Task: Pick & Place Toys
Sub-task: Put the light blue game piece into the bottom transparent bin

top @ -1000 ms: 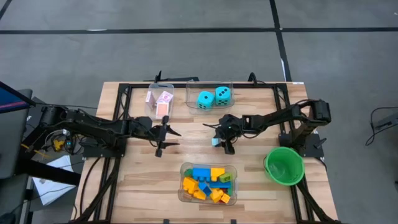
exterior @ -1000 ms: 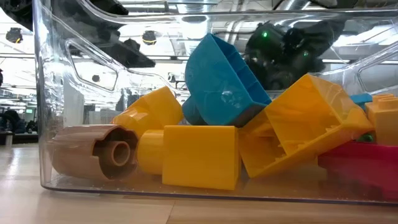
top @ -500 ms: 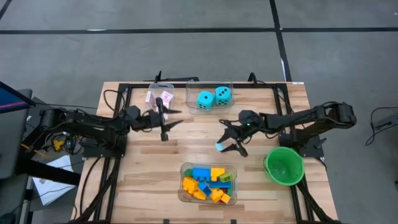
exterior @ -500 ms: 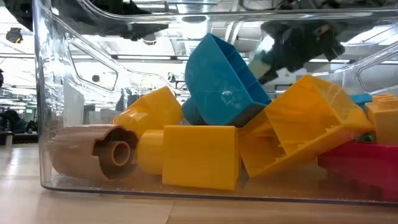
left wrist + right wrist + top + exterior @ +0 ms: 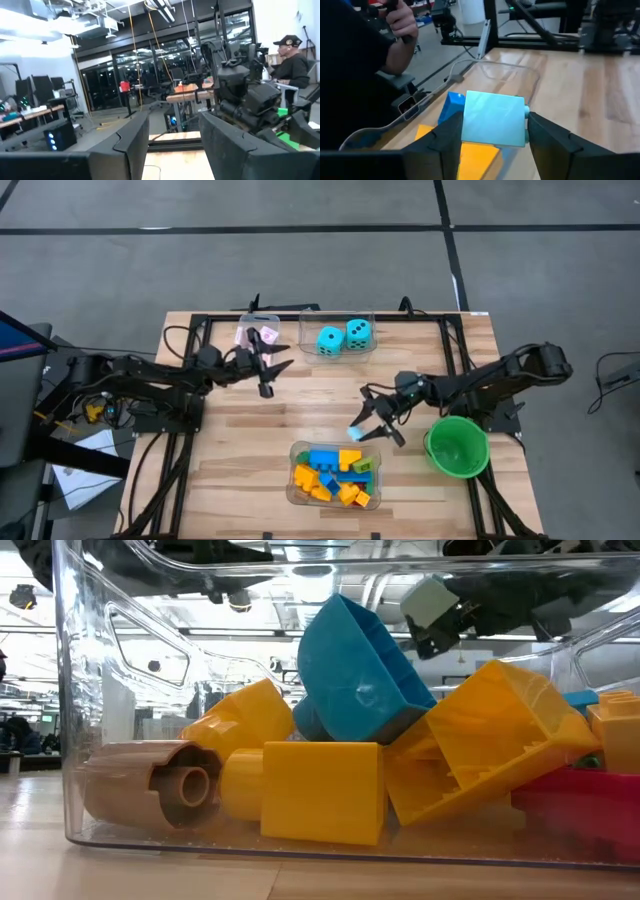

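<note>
Right gripper [image 5: 370, 429] clamped on a light-cyan brick [image 5: 494, 119] — held just above the clear tub [image 5: 296, 452] of mixed bricks [image 5: 333, 471], green bowl [image 5: 457, 446] beside it. Left gripper [image 5: 265, 366] by the pink cards [image 5: 243, 335] — jaws apart, holding nothing visible.

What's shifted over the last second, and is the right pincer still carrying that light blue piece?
Yes. The right pincer stays shut on the light blue brick and has carried it from the table's middle toward the brick tub, now hovering by its rim. The left pincer has swung back toward the pink cards; nothing shows between its fingers. Dice, green bowl and tub contents are unmoved.
</note>
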You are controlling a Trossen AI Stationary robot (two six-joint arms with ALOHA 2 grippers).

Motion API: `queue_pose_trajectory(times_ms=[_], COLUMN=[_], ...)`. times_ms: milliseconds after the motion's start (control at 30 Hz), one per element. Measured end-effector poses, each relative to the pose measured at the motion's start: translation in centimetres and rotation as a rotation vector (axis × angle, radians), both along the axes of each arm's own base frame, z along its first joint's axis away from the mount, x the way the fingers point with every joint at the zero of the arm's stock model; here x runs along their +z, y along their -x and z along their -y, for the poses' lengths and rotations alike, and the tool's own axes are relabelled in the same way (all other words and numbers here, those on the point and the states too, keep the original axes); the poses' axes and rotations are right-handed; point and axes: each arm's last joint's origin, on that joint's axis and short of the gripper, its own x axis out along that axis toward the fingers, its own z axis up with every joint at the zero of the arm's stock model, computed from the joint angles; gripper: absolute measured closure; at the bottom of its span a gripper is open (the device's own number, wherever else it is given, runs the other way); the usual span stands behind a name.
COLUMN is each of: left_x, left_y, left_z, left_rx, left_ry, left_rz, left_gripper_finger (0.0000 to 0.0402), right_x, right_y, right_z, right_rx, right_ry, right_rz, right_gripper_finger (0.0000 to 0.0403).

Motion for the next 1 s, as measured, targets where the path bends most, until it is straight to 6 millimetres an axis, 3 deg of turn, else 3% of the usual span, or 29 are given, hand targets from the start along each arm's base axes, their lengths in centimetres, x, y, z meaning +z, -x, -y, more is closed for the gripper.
queue_pose_trajectory(times_ms=[433, 1000], left_x=[-0.3, 1.0], left_y=[-0.5, -0.3], left_z=[0.1, 3.2], left_rx=[-0.062, -0.210], left_ry=[0.007, -0.032], left_rz=[0.006, 0.140], left_gripper_finger=[0.0234, 0.0234], right_x=[-1.0, -0.7], right_y=[-2.7, -6.6], right_z=[-3.9, -9.3], right_rx=[0.084, 0.231], right_ry=[-0.070, -0.038], right_rz=[0.009, -0.101], right_gripper_finger=[0.0217, 0.0216])
